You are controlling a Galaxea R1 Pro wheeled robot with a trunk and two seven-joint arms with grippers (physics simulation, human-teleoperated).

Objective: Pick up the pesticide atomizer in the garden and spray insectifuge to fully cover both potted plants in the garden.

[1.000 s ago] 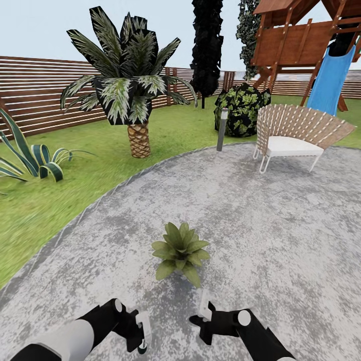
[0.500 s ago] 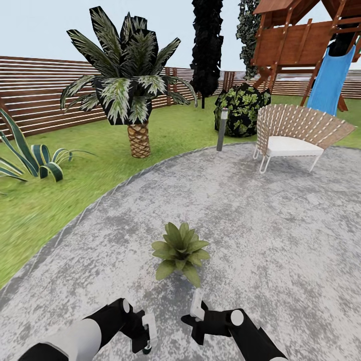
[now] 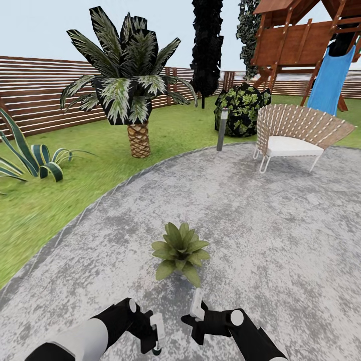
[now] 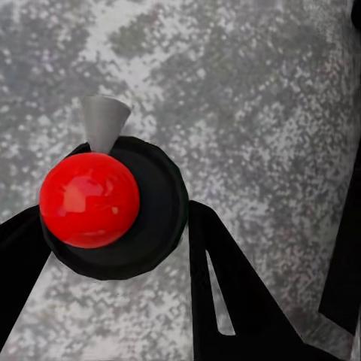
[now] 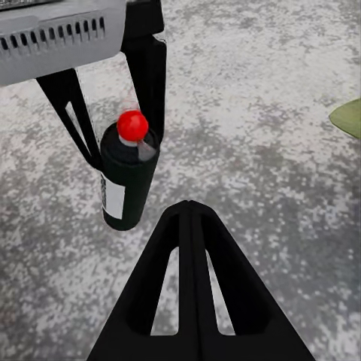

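One potted plant, a low rosette of pointed green leaves, stands on the grey stone patio just ahead of both arms. My left gripper is shut on the pesticide atomizer, a small black bottle with a red top and a grey nozzle. The right wrist view shows the atomizer upright between the left fingers, low over the stone. My right gripper sits beside it, nearer the plant, shut on nothing. A leaf tip shows at that view's edge.
Grass borders the patio on the left, with a striped spiky plant and a palm. Further back stand a grey post, a bush, a wicker chair, a wooden play frame with a blue slide and a slatted fence.
My left arm has moved right, toward the right gripper, with the atomizer in its grip. The right gripper shifted slightly left and then held still. The plant has not moved.
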